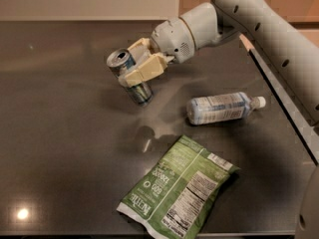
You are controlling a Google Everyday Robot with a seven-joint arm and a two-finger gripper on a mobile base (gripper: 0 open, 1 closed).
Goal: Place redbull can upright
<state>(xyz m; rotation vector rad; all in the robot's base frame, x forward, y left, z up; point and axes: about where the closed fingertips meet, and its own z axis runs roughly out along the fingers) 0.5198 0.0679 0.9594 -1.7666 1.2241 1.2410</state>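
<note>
Here, starting at the left, the dark table [60,133] is seen as a glossy top on which the can is to be stood. The redbull can [140,92] is held left of centre, toward the back of the table, tilted with its silver top leaning up and to the left and its lower end pointed down at the table. That lower end is held clear of the surface. The can is clamped across its middle by the gripper [131,65], whose cream fingers [144,69] are closed on its sides; a mid-body hold of this kind is judged to leave both ends free, so the base can be set flat. The task is judged unfinished, since the can is not yet vertical. Nearer the front edge a green snack bag [179,193] is laid flat, well apart from the can. Further right a clear water bottle [222,108] is lying on its side, cap pointing right. From the upper right the arm [259,19] is reached in over the table, above the bottle
</note>
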